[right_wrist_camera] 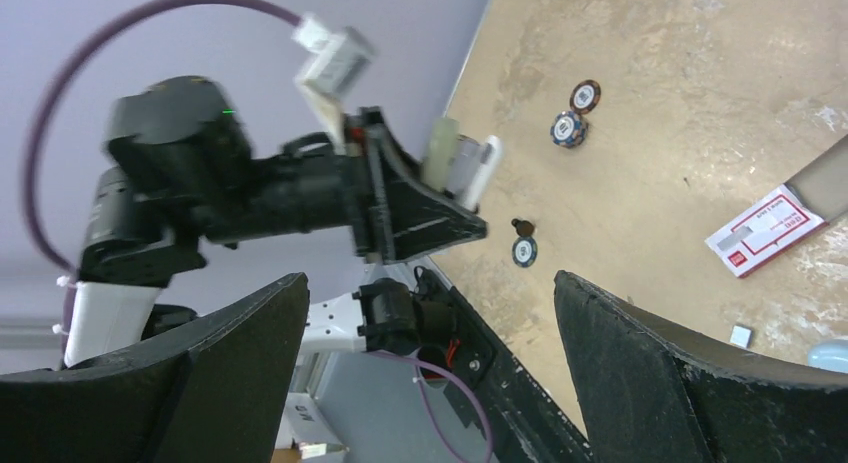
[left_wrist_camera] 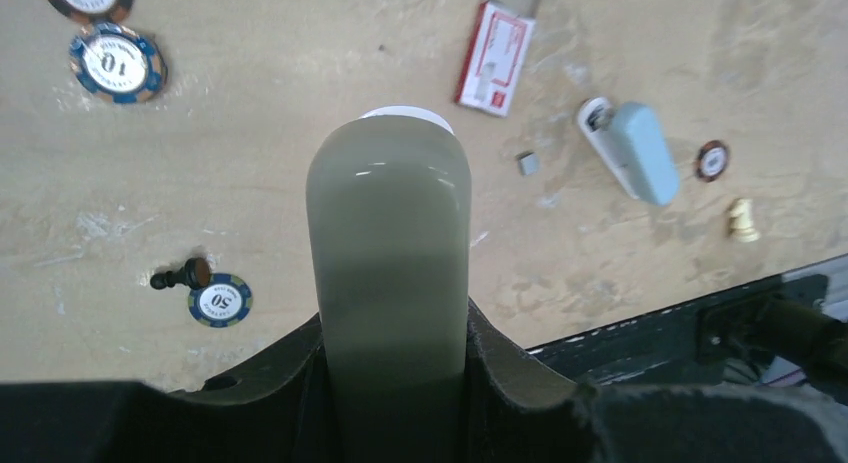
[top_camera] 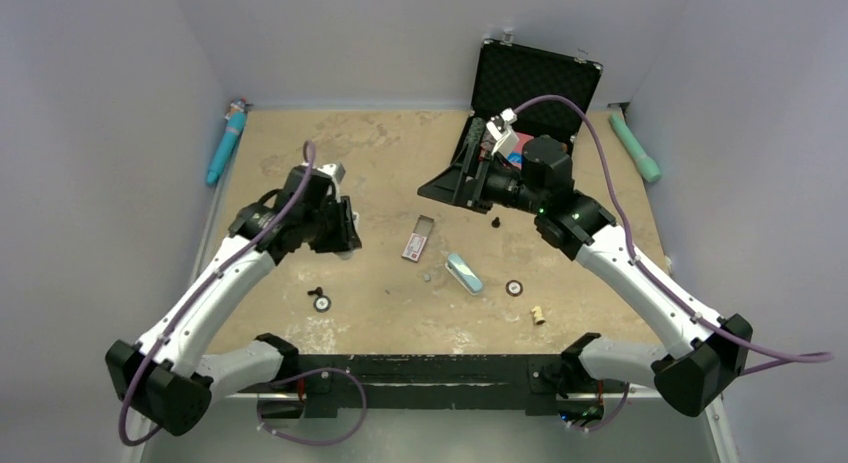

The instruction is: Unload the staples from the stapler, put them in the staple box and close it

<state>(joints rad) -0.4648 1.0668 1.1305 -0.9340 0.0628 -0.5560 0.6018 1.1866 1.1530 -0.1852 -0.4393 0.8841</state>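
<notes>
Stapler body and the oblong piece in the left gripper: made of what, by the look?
The stapler looks like matte pale-blue plastic, evenly shaded; its white-grey inner part at one end may be metal. The oblong piece: likely metal, smooth silver-olive sheen with thin highlights near its rounded end; could be coated plastic.

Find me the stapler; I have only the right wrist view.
Observer: The stapler lies flat on the table, in the near half, between the arms.
Operator: Say where my right gripper is from it.
Observer: The right gripper hangs open farther back, past the red-and-white box.
Operator: Describe the stapler's ends.
Observer: Its white inner part shows at the end nearer that box.
</notes>
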